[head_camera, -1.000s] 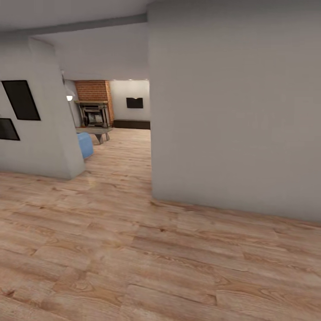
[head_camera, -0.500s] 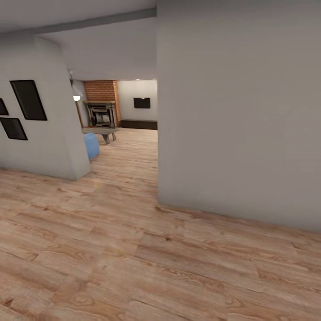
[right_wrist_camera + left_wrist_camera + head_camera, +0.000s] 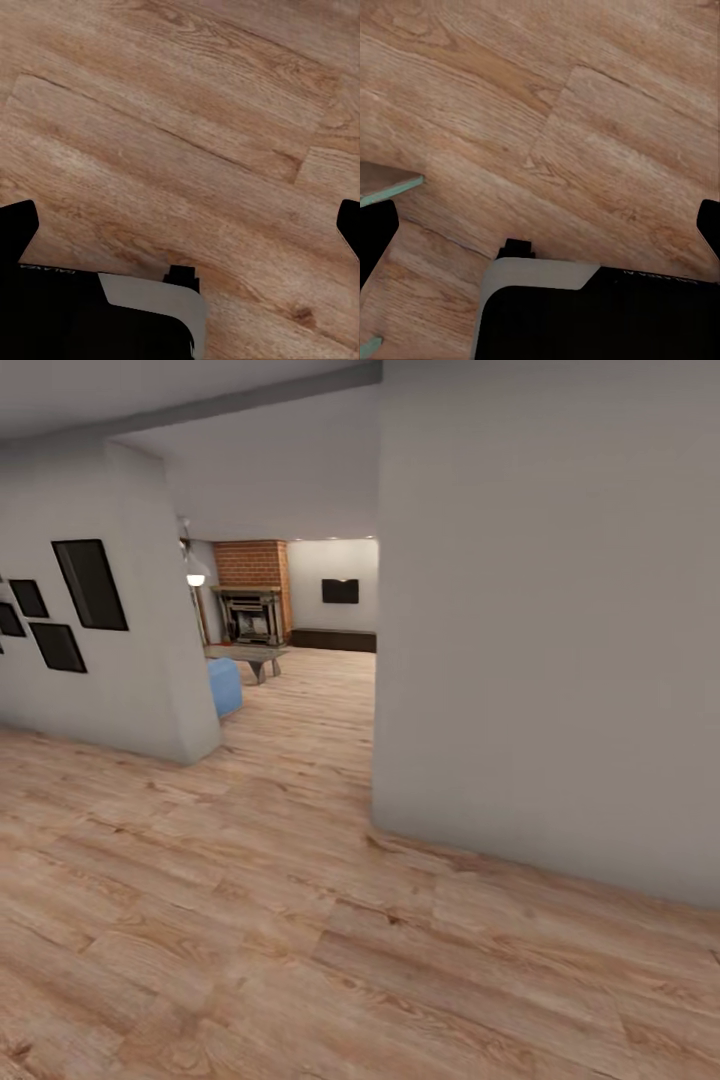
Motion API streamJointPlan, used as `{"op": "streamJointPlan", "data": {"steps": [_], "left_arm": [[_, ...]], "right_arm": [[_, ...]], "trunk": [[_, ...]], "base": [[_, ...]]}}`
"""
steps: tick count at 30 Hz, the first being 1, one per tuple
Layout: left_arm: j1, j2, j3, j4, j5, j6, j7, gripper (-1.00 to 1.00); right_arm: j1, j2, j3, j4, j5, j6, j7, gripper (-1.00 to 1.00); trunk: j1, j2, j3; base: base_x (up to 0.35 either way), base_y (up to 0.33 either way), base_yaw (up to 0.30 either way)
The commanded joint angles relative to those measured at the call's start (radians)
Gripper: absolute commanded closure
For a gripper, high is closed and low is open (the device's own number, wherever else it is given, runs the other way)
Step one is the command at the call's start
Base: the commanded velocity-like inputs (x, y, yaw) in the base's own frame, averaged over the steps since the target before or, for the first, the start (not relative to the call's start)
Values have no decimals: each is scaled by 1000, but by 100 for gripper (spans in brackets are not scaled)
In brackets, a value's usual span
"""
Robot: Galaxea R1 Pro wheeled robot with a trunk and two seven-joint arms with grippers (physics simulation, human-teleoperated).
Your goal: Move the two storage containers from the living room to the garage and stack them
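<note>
You see a light brown wood-plank floor (image 3: 250, 920) with darker streaks and knots in the grain. The walls (image 3: 550, 640) are plain pale grey. Black picture frames (image 3: 90, 585) hang on the left wall. Far ahead, the fireplace (image 3: 252, 615) is red-orange brick with a dark middle. The sofa (image 3: 225, 687) is bright blue. A long dark cabinet (image 3: 335, 640) sits under a black TV (image 3: 340, 591).

Living room (image 3: 290, 610) ahead through gap between left wall (image 3: 120, 660), right wall (image 3: 550, 640).
</note>
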Motion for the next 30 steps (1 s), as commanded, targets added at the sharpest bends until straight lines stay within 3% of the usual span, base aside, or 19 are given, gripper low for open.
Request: {"op": "streamJointPlan", "data": {"steps": [1,30], "left_arm": [[-2,0,4,5,1,-7,2,-100],[-2,0,4,5,1,-8,2,-100]], "right_arm": [[-2,-1,-7,4,10,-7,1,-100],[-2,-1,-7,4,10,-7,1,-100]], "trunk": [[1,-2,-2],[1,-2,-2]], "base": [[326,0,244],[326,0,249]]}}
